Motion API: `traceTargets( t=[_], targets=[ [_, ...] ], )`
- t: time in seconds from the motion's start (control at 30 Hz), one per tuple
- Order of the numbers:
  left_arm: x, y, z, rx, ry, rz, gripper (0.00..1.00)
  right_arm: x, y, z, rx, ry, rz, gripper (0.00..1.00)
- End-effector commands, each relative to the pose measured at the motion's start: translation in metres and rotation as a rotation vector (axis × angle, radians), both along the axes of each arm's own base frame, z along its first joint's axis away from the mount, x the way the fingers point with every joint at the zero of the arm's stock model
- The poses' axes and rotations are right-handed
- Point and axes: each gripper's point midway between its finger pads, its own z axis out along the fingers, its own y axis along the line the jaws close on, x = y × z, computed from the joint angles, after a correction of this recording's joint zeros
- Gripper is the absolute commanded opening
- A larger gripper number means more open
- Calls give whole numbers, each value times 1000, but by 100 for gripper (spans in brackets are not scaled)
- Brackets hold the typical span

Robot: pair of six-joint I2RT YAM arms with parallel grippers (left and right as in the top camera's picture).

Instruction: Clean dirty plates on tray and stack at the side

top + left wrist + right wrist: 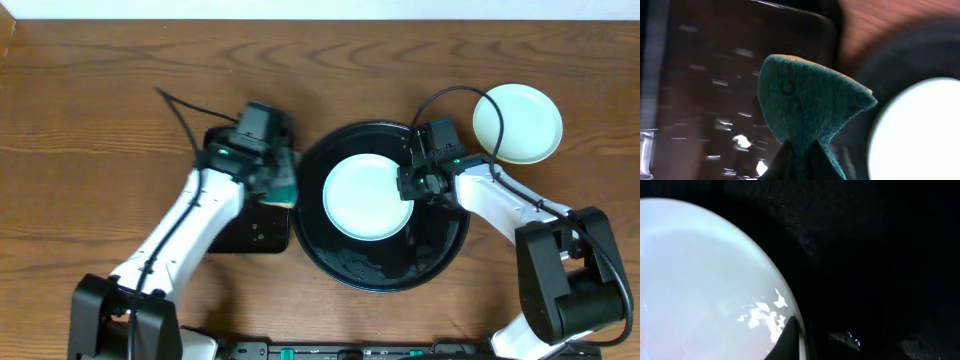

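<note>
Plate (366, 196) lies flat in the tray (440, 255), a little left of centre, pale blue-mint. No clear red smear shows from overhead, and the right wrist view gives only glare flecks near the rim, so its dirt cannot be judged. A second pale plate, the side plate (517, 122), sits on the table (100, 100) right of the tray, well apart from it; cannot tell if another lies under it. Left gripper (800, 161) is pinching a green sponge (807, 100) by its upper edge, so the sponge hangs down fan-like, above the small tray (250, 228) and just beside the big tray's left rim. Right gripper (412, 185) is at the plate's right rim with its jaws pressed together; one finger shows against the rim, but whether the rim is caught between the jaws cannot be told. Step in hand, as I read it, is putting the sponge back in the small tray. To do it well, lower the sponge into the small tray before letting go. Let the right gripper brace the far rim so the plate does not skate on the glossy, wet-looking tray. Keep the pressure light, or the plate may tip. The grip on the sponge is narrow, so it may fold.
</note>
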Motion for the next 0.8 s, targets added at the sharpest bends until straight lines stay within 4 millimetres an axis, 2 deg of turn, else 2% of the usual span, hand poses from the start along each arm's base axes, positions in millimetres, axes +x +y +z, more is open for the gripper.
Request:
traceTargets(
  t=[0.0, 0.1, 0.23, 0.3, 0.57, 0.77],
  targets=[
    [6, 34, 4, 72, -23, 60, 8, -12, 6, -14, 11, 50, 19, 1],
    [3, 47, -2, 77, -5, 92, 7, -7, 12, -9, 44, 29, 29, 1],
    [-2, 54, -9, 83, 22, 109, 7, -1, 32, 12, 187, -7, 70, 1],
    [-3, 55, -10, 84, 26, 110, 7, 5, 35, 22, 238, -28, 59, 1],
    [-3, 55, -10, 84, 26, 110, 8, 21, 17, 51, 202, -143, 35, 1],
    [-2, 55, -14, 90, 34, 100, 7, 27, -3, 78, 41, -271, 70, 1]
  ],
)
